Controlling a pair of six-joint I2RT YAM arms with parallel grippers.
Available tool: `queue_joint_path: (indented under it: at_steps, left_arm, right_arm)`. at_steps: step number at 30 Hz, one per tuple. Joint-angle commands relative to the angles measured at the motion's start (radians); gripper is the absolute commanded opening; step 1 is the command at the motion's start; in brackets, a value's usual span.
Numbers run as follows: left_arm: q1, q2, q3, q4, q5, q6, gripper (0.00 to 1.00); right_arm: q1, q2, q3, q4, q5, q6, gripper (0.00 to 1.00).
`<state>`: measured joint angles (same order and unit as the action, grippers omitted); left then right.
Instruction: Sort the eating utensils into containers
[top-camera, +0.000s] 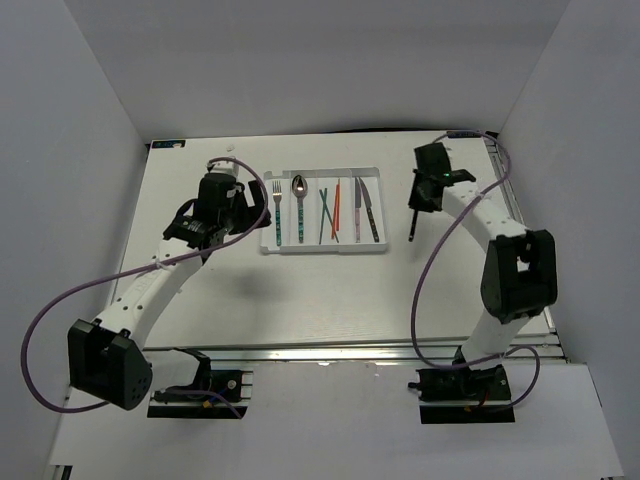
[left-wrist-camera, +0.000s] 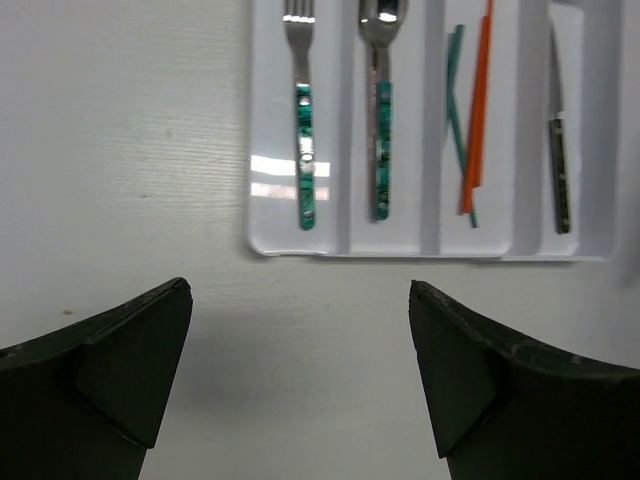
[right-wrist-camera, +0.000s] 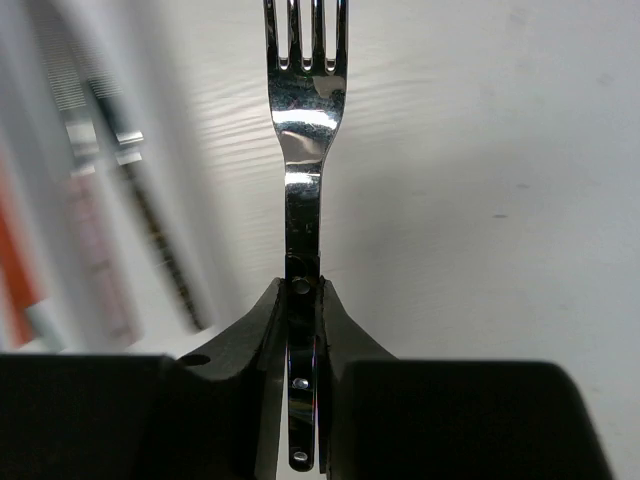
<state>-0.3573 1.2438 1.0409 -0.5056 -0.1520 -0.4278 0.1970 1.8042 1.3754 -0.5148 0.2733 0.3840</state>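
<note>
While right end effector (right-wrist-camera: 303, 290) clamps fork (right-wrist-camera: 305, 130) | left end effector (left-wrist-camera: 300, 290) spread

White table (top-camera: 330, 300), matte, with a few small specks (left-wrist-camera: 168, 133) visible up close. Plain grey walls (top-camera: 70, 130) box it in on the left, back and right. Silver metal rail (top-camera: 330, 352) runs along the near edge, white ledge (top-camera: 330, 440) in front of it. Small dark tag (top-camera: 168, 144) at the far-left corner, dark strip (top-camera: 330, 131) along the far edge.
</note>
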Motion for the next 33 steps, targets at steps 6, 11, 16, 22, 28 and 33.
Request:
queue_joint_path:
  at_steps: [6,11,16,22,28,33]
  left_arm:
    - [-0.005,0.060,0.050,0.318,0.449,-0.178,0.98]
    - [-0.006,0.063,-0.012,0.525,0.528,-0.338,0.94]
    - [-0.011,0.100,-0.036,0.519,0.523,-0.359,0.72]
    - [-0.012,0.125,-0.055,0.507,0.499,-0.358,0.70]
    - [-0.012,-0.009,0.008,0.112,-0.011,-0.325,0.98]
    - [-0.011,-0.125,0.024,-0.065,-0.401,-0.257,0.98]
  right_arm:
    - [0.367,-0.232,-0.107,0.160,-0.120,0.128,0.00]
    - [0.524,-0.266,-0.108,0.214,-0.122,0.202,0.00]
    - [0.605,-0.253,-0.061,0.197,-0.094,0.214,0.00]
    - [0.645,-0.183,0.026,0.158,-0.028,0.217,0.00]
    - [0.644,0.033,0.244,0.092,-0.037,0.205,0.00]
    - [0.644,0.298,0.560,0.030,-0.049,0.220,0.00]
